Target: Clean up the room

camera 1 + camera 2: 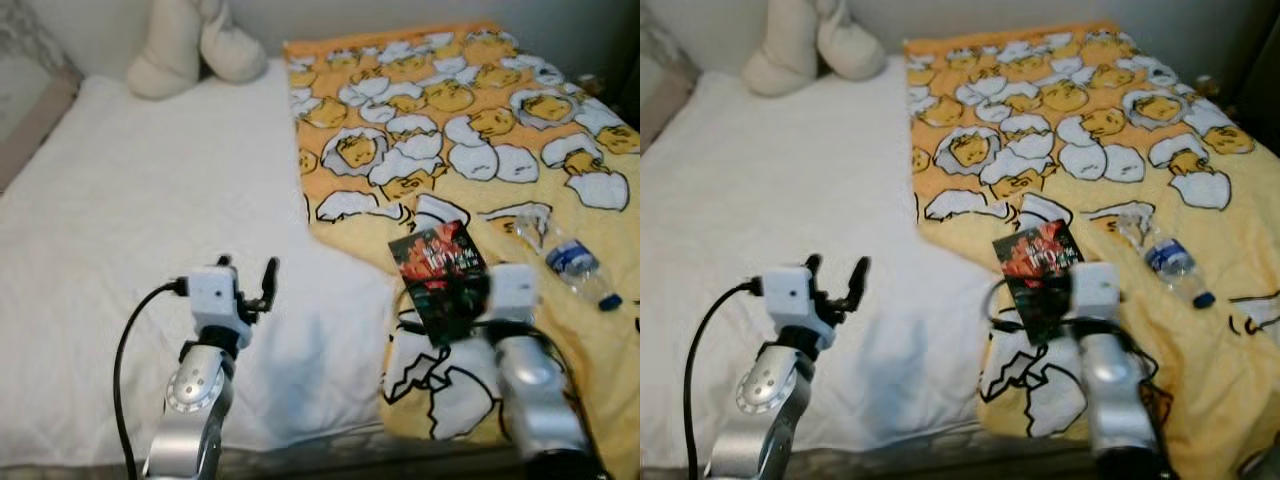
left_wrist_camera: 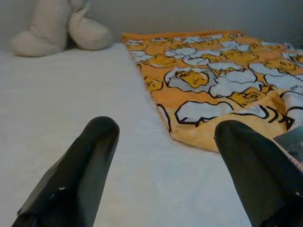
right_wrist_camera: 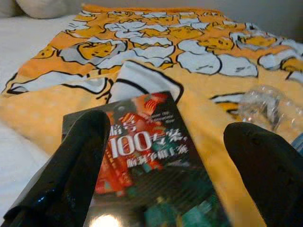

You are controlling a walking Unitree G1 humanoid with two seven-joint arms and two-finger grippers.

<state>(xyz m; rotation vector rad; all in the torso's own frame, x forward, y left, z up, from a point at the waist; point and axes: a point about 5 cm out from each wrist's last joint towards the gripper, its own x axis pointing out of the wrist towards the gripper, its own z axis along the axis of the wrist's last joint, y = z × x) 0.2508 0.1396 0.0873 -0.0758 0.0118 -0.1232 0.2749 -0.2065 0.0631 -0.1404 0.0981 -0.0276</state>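
Observation:
A dark book with a red cover picture lies on the yellow egg-print blanket near the bed's front edge. My right gripper is open, well above the book, not around it. To its right a clear plastic water bottle with a blue cap lies on the blanket. Over the white sheet, left of the blanket's edge, my left gripper stands open with nothing between its fingers.
A cream plush toy rests at the far end of the bed against the wall. A grey pillow or headboard edge shows at the far left. The bed's front edge runs just below my arms.

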